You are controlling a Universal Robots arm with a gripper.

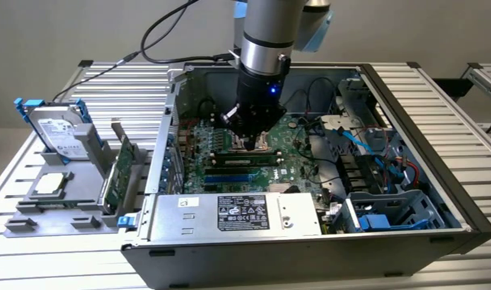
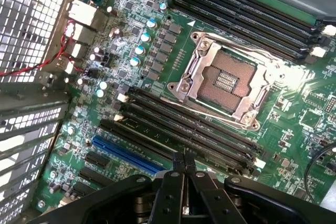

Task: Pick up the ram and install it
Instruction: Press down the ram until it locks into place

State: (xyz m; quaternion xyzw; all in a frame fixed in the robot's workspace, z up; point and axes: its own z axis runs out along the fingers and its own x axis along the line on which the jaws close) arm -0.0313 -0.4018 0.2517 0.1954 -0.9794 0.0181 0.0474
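The hand (image 2: pixel 184 162), fingers pressed together, hovers above the ram (image 1: pixel 245 161) seated in its motherboard (image 2: pixel 157 77) slot; it should push straight down, evenly.

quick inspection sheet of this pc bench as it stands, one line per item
surface: slotted metal table with an open pc case on it
job's things: ram seems to stand in a motherboard slot below the gripper; seating cannot be told
clutter: grey holder with hard drive, processor chip, wide green card
grippers: gripper shut, nothing seen between its fingers, over the black slots beside the empty socket
cables: black cables to the arm; blue cables in the case; red wire
surroundings: second table at the exterior view's right
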